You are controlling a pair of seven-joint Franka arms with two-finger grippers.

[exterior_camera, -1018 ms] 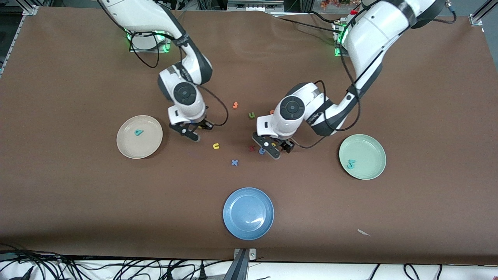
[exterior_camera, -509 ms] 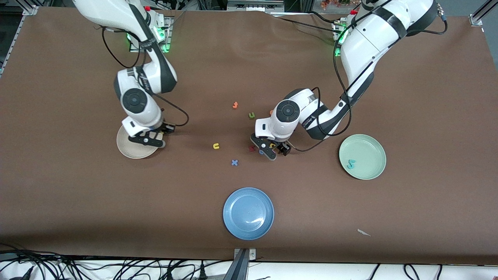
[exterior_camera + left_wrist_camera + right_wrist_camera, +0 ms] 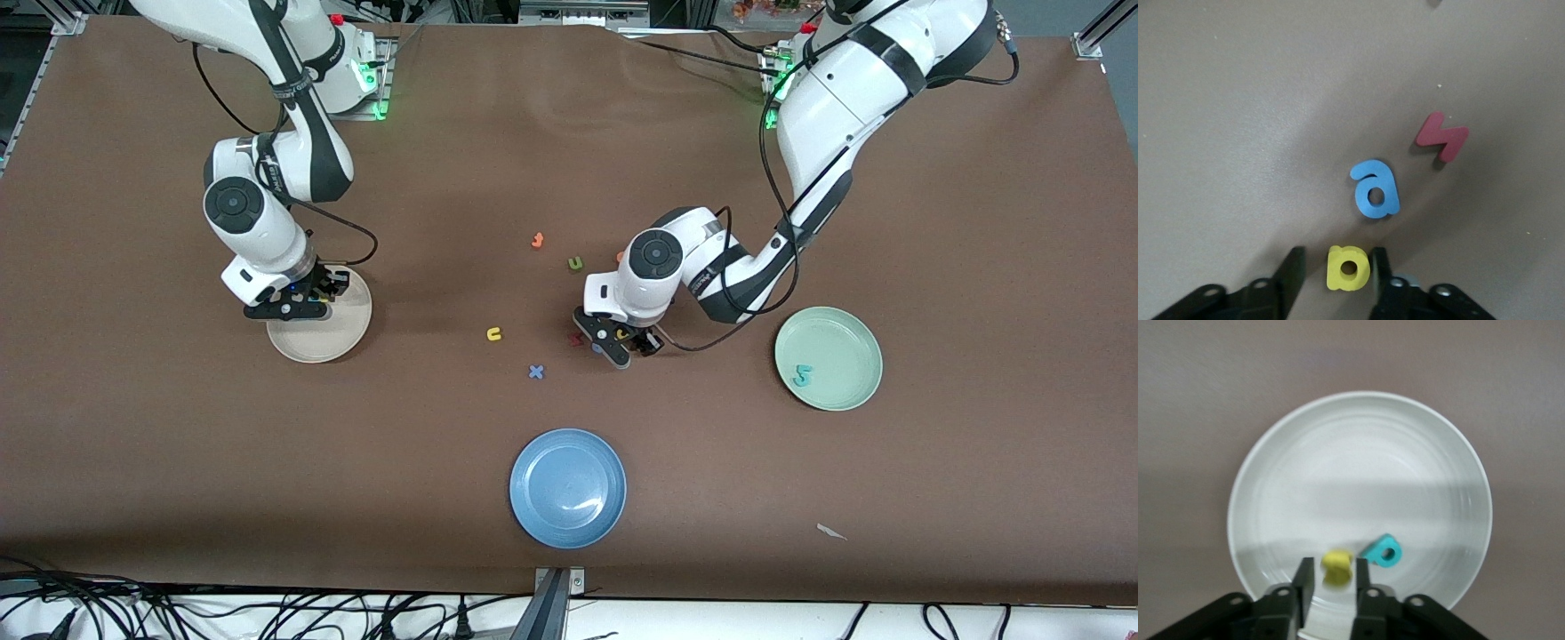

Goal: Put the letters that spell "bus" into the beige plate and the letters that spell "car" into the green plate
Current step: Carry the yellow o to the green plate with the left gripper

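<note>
My right gripper (image 3: 293,307) hangs over the beige plate (image 3: 311,342), open. A blurred yellow letter (image 3: 1337,568) sits loose between its fingers, just above the plate (image 3: 1358,473). A teal "d" (image 3: 1383,553) lies in that plate. My left gripper (image 3: 618,345) is down at the table near the middle, open around the yellow "a" (image 3: 1348,268): one finger (image 3: 1377,267) touches it, the other stands apart. The green plate (image 3: 853,329) holds a teal letter (image 3: 803,376). A yellow "u" (image 3: 494,334) lies on the table between the two grippers.
Beside the yellow "a" lie a blue "a" (image 3: 1375,189) and a red letter (image 3: 1442,135). A green "u" (image 3: 575,263), an orange letter (image 3: 537,239) and a blue "x" (image 3: 535,372) lie mid-table. The blue plate (image 3: 567,498) stands nearest the front camera.
The right arm carried the yellow letter from mid-table to over the beige plate and opened its fingers. The left gripper sank onto the yellow "a" and narrowed its jaws.
</note>
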